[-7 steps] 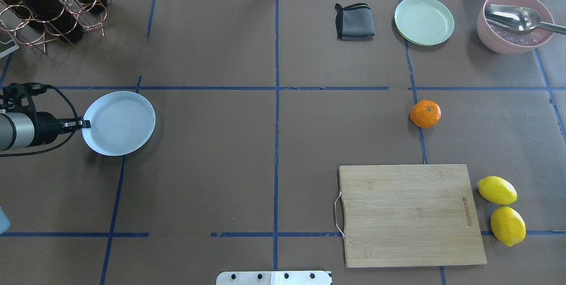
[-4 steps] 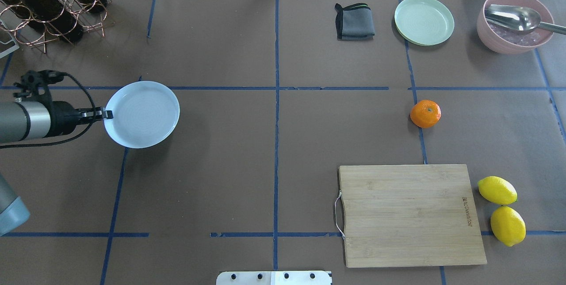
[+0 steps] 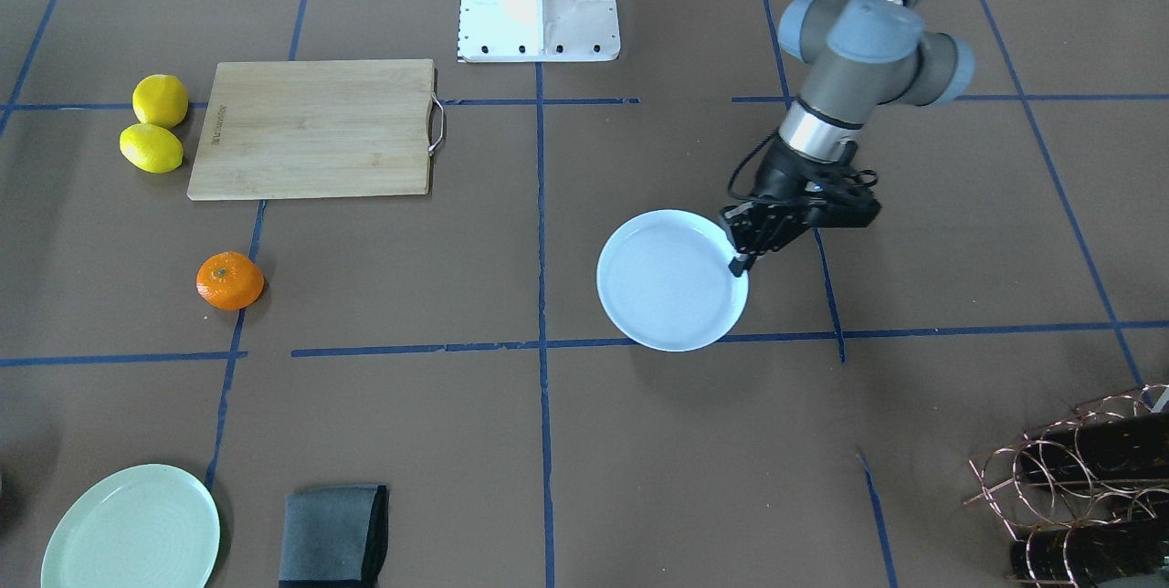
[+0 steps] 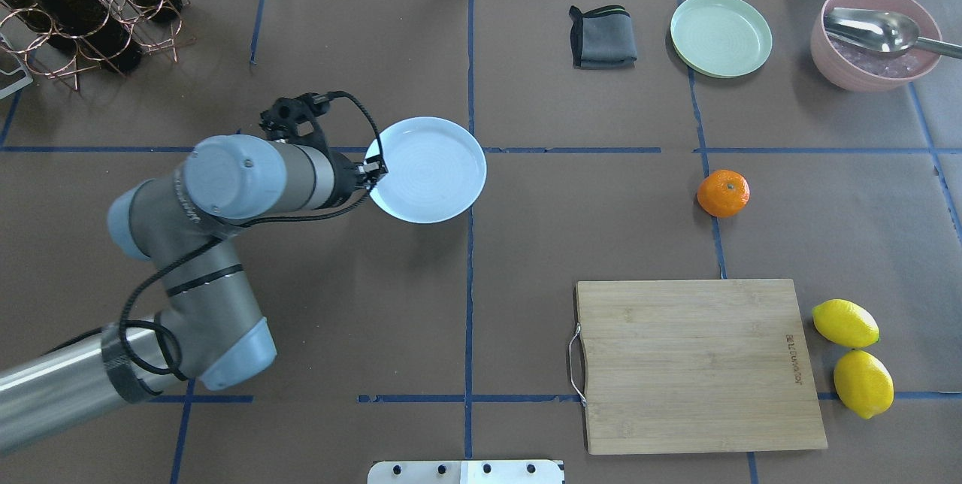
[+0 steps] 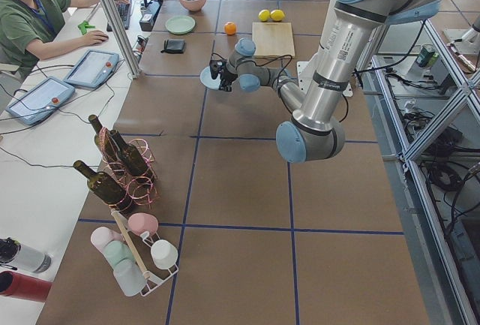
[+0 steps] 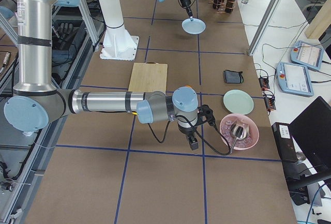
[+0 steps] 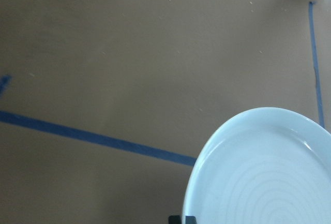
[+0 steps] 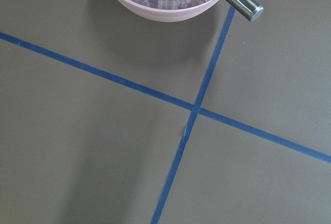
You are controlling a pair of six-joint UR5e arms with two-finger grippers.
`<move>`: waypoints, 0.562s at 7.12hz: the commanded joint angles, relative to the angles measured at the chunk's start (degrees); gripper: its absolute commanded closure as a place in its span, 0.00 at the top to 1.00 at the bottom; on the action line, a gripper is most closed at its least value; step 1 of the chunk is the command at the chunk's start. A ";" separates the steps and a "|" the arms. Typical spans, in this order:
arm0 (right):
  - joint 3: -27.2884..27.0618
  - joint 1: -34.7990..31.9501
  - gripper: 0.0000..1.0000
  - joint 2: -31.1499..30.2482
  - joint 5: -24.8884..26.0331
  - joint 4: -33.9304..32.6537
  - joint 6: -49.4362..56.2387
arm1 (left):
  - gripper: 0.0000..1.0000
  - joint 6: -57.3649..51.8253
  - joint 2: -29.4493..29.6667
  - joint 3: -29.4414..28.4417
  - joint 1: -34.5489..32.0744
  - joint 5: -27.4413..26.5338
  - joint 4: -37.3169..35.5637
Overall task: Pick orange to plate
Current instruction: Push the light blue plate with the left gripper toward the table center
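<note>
the left gripper (image 4: 373, 167) is clamped on the near rim of the plate (image 4: 432, 168). its two fingers pinch the edge, one above and one below, as the front view shows (image 3: 738, 261). the left wrist camera shows only a tip of the fingers at the bottom edge, with the plate's ringed inner face filling the lower right. the plate, one pale blue-white disc, sits over the crossing of the blue tape lines near the table's middle. whether it touches the table i cannot tell.

the right gripper (image 6: 193, 142) shows only in the right side view, pointing down beside the pink bowl. its jaws are apart.

the single orange (image 4: 723, 193) lies on the brown table cover, on a blue tape line, well apart from the plate and untouched. it is between the pale green plate (image 4: 721, 35) and the one wooden cutting board (image 4: 699, 364).

that makes two plates in all. two lemons (image 4: 845, 323) lie touching just past the board's far edge. one folded grey cloth (image 4: 603, 37) lies beside the green plate. one pink bowl (image 4: 827, 63) holds ice cubes and one metal spoon (image 4: 879, 29). one copper wire rack (image 4: 90, 18) of dark bottles stands in the far left corner.
</note>
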State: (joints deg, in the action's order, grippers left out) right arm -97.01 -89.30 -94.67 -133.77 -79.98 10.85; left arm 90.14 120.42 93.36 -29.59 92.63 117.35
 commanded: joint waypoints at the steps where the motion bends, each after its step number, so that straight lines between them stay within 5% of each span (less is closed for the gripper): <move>1: -0.02 0.00 1.00 -0.43 0.00 0.00 0.04 | 0.00 3.46 4.99 -5.01 4.89 -3.31 -2.30; 3: -0.11 0.00 1.00 -0.43 0.00 0.09 0.13 | 0.06 3.11 4.83 -4.94 5.07 -3.25 -2.39; 4: -0.11 0.00 1.00 -0.43 0.00 0.00 0.05 | 0.83 2.24 4.65 -4.85 5.07 -3.16 -2.48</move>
State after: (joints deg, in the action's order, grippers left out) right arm -97.10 -89.30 -95.08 -133.77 -79.94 10.94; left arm 93.08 125.15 88.54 -24.62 89.45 114.97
